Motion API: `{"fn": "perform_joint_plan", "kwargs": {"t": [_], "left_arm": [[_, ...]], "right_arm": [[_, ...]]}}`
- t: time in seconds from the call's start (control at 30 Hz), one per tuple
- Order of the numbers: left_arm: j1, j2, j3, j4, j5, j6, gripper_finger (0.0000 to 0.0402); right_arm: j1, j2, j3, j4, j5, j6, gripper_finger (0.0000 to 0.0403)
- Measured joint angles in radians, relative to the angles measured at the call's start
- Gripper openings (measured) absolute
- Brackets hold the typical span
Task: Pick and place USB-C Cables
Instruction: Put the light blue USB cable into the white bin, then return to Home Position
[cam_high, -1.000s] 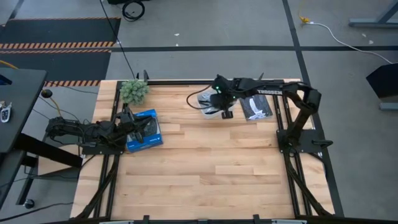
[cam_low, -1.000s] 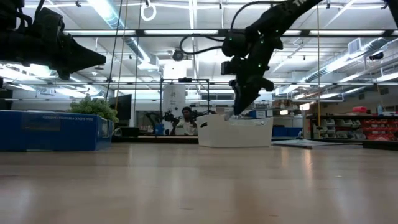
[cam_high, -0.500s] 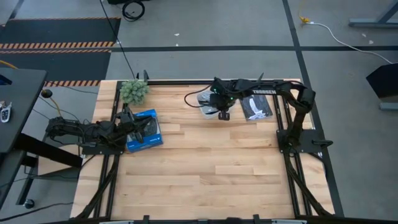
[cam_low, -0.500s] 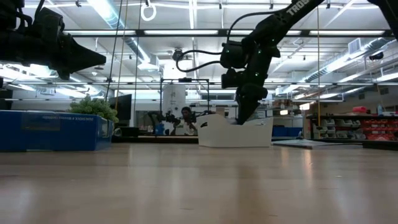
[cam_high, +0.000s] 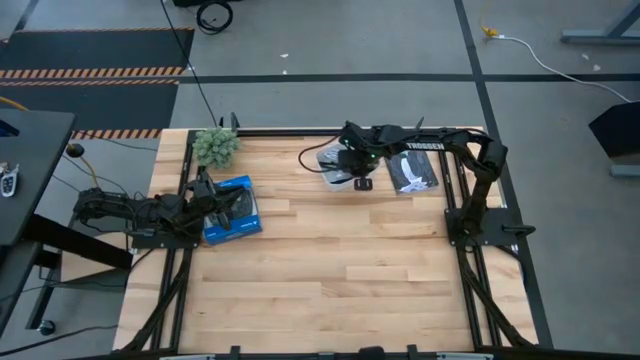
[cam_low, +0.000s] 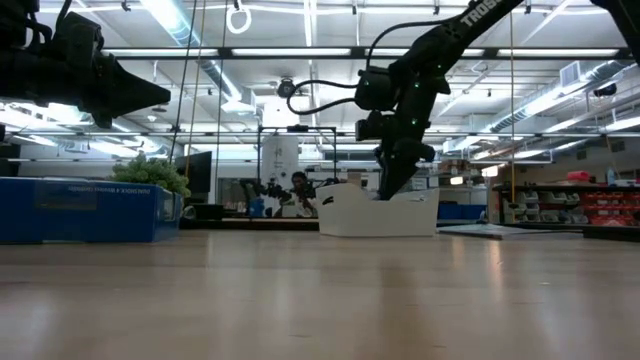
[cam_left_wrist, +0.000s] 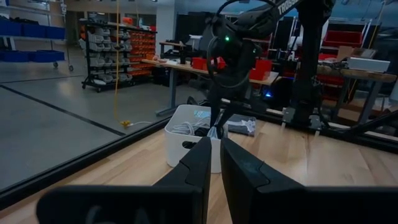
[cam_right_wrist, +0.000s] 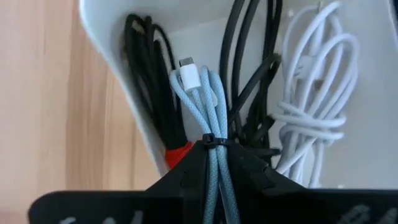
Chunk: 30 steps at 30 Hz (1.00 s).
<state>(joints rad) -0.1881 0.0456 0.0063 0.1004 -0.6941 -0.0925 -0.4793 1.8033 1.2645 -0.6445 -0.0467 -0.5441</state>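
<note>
Your right gripper (cam_right_wrist: 214, 163) is down inside the white tray (cam_high: 331, 164) at the far side of the table (cam_high: 340, 270), fingers pinched narrow on a pale blue-grey USB-C cable (cam_right_wrist: 208, 106), right at its black tie. The bundle's white plug end points away from the wrist cam. Beside it in the same tray: a black cable w/ a red band (cam_right_wrist: 152, 99) against the tray wall on one side, loose black cords (cam_right_wrist: 249, 68) and a white cable bundle (cam_right_wrist: 314, 87) on the other. In the low view the right arm drops steeply into the tray (cam_low: 378, 212), so the fingertips are hidden behind its wall. Just right of the tray lies a flat black-and-white packet (cam_high: 412, 172). Your left gripper (cam_left_wrist: 213, 163) waits over at the table's left edge, fingers nearly together w/ a thin gap, nothing between them; it sits just by the blue box (cam_high: 232, 209). A small green plant (cam_high: 215, 145) stands at the far-left corner.
</note>
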Motion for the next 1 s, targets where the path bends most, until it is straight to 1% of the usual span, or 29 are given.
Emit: {"fn": "perform_joint_plan", "kwargs": {"t": [0.27,0.4,0.5,0.8,0.93,1.0], "left_arm": [[0.000,0.000,0.000,0.000,0.000,0.000,0.0043],[0.000,0.000,0.000,-0.001,0.000,0.000,0.0043],[0.000,0.000,0.000,-0.001,0.000,0.000,0.0043],[0.000,0.000,0.000,0.000,0.000,0.000,0.0043],[0.000,0.000,0.000,-0.001,0.000,0.000,0.0043],[0.000,0.000,0.000,0.000,0.000,0.000,0.0043]], "right_arm": [[0.004,0.075,0.000,0.010,0.003,0.006,0.0058],[0.008,0.093,0.001,0.018,0.001,0.008,0.0067],[0.008,0.093,0.001,0.024,-0.005,0.001,0.0084],[-0.010,0.093,0.001,0.020,-0.011,0.000,0.0159],[-0.014,0.092,0.001,0.018,-0.012,0.002,0.0178],[-0.014,0.089,0.008,-0.002,-0.029,0.002,0.0182]]}}
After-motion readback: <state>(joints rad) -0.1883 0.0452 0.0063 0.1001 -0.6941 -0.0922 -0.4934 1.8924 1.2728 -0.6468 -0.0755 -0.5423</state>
